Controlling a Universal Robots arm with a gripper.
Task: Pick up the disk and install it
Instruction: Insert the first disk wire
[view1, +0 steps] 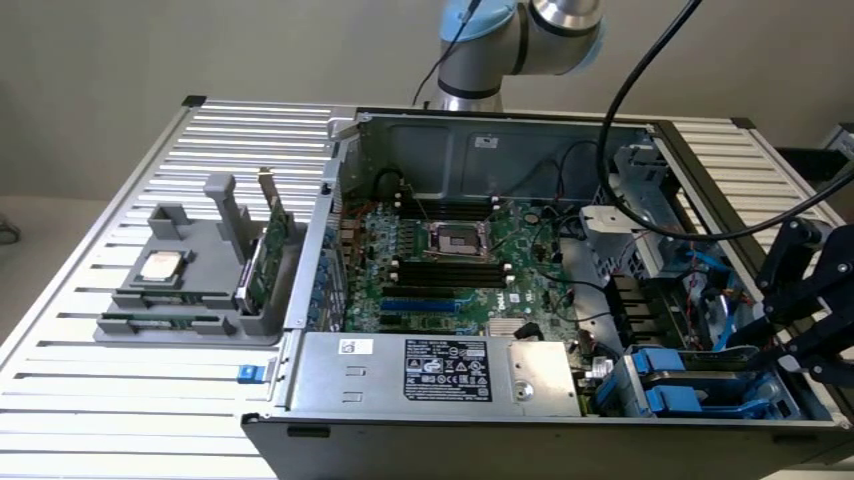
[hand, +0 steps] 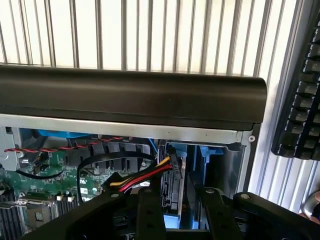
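Exterior view: slatted metal table (view1: 160, 400) before a plain wall (view1: 134, 50), bearing an open computer case (view1: 467, 150); disk (view1: 701, 385) in its near right bay, gripper (view1: 798, 345) just above. Wrist view: disk upright near the gripper; grip cannot be told

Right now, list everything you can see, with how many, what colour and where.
table: one, silver, slatted, under everything
case: one, grey and black, open, mid-table
motherboard: one, green, inside case
power supply: one, silver, case's near side
carriers: two, blue, case's corner bay, exterior view's right
disk: one, silver, edge-on in that bay
cables: several, red, yellow, black, beside the disk
holder: one, grey, exterior view's left
chip: one, silver, on holder
card: one, green, upright in holder
keyboard: one, black, beside case
arm: one, grey and blue, behind case
gripper: one, black, above the bay
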